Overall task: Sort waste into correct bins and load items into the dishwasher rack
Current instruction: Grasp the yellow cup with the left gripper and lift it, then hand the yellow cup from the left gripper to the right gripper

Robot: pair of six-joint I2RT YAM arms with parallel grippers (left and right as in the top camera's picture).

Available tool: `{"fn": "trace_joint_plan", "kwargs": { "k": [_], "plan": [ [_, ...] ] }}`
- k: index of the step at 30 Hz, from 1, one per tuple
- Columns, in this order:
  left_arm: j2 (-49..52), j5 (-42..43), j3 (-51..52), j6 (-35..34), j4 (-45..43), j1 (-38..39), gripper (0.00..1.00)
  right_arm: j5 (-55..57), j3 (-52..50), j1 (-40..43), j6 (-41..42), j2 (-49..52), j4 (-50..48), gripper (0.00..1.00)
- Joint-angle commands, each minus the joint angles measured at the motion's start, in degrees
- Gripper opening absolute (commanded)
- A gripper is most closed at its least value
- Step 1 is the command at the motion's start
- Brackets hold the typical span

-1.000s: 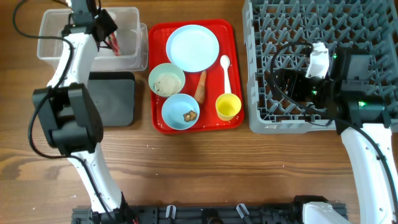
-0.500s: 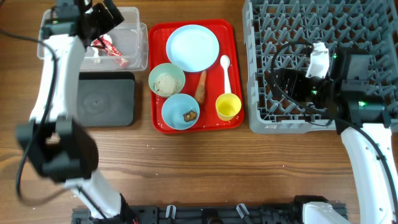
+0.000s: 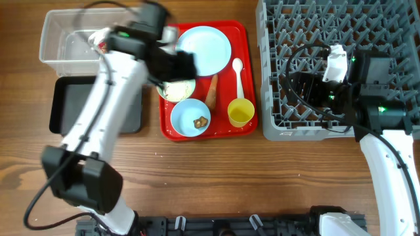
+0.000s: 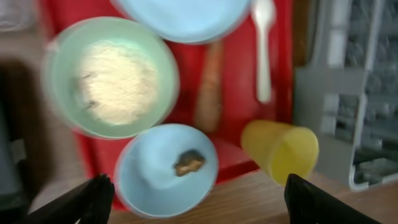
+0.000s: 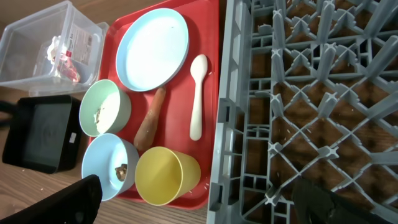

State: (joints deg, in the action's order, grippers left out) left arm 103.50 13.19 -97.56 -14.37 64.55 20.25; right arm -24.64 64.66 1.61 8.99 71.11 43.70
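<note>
Swinging away from the clear tub (image 3: 59, 36), where the crumpled wrapper (image 5: 65, 53) is lying, the left gripper (image 4: 199, 198) is hovering spread and empty over the red tray (image 3: 248, 65), the blue bowl (image 4: 155, 180) with the brown lump (image 4: 188, 162) at its 11 o'clock, the yellow cup (image 4: 281, 151) at 2 o'clock. The right gripper (image 5: 199, 200) is hanging wide open over the dishwasher rack (image 3: 335, 39).

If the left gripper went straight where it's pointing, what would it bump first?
The left gripper would probably bump the blue bowl holding the brown lump, ahead between its fingers; depth is unclear.
</note>
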Motion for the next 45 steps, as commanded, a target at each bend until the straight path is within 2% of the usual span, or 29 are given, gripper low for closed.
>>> {"fn": "trace_joint_plan", "kwargs": {
  "k": [1,5,11,13,14,18,19,20,25,27,30,35,40,45],
  "plan": [
    [2.8,-0.6,4.3,2.4,-5.2,7.0,0.88,-1.1,1.1,-0.3,0.4,0.4,-0.1,1.0],
    [7.1,-0.6,5.6,2.2,-10.7,11.8,0.84,-1.1,1.1,-0.3,0.3,0.4,0.0,1.0],
    [13.1,-1.1,5.6,2.1,-12.6,14.8,0.75,-1.1,1.1,-0.3,0.2,0.4,0.1,1.0],
    [15.0,-1.1,5.6,2.0,-12.7,14.8,0.68,-1.1,1.1,-0.3,0.1,0.4,0.0,1.0],
    [15.5,-1.1,5.6,2.0,-12.7,14.8,0.63,-1.1,1.1,-0.3,0.0,0.4,0.0,1.0],
    [15.8,-1.0,5.6,1.7,-13.2,14.8,0.23,-1.1,1.1,-0.3,0.0,0.4,0.0,1.0],
    [15.7,-1.0,5.6,1.5,-13.4,14.8,0.08,-1.1,1.1,-0.3,0.0,0.4,0.0,1.0],
    [15.5,-1.0,5.5,1.5,-13.3,14.7,0.04,-1.1,1.1,-0.3,0.1,0.4,0.0,1.0],
    [12.0,-0.6,1.1,1.6,-7.2,11.6,0.04,-1.2,1.1,-0.3,1.0,0.4,-0.1,1.0],
    [9.8,2.9,-0.9,1.6,-5.4,8.8,0.04,-2.0,1.1,-0.3,1.9,0.7,-0.5,0.99],
    [5.9,18.4,-1.5,2.2,-6.4,2.5,0.04,-8.4,0.2,-0.3,1.4,1.4,-3.3,1.0],
    [5.0,45.5,-1.5,5.0,-9.8,-5.9,0.04,-28.1,-2.2,-0.9,-1.5,3.8,-14.1,1.0],
    [5.0,56.6,-1.5,5.2,-11.3,-8.0,0.04,-41.9,-2.3,-3.1,-0.3,7.8,-27.4,1.0],
    [5.0,65.0,-1.5,5.2,-12.2,-7.8,0.04,-43.4,-2.3,-7.2,4.2,10.5,-36.9,0.99]
  ]
}}
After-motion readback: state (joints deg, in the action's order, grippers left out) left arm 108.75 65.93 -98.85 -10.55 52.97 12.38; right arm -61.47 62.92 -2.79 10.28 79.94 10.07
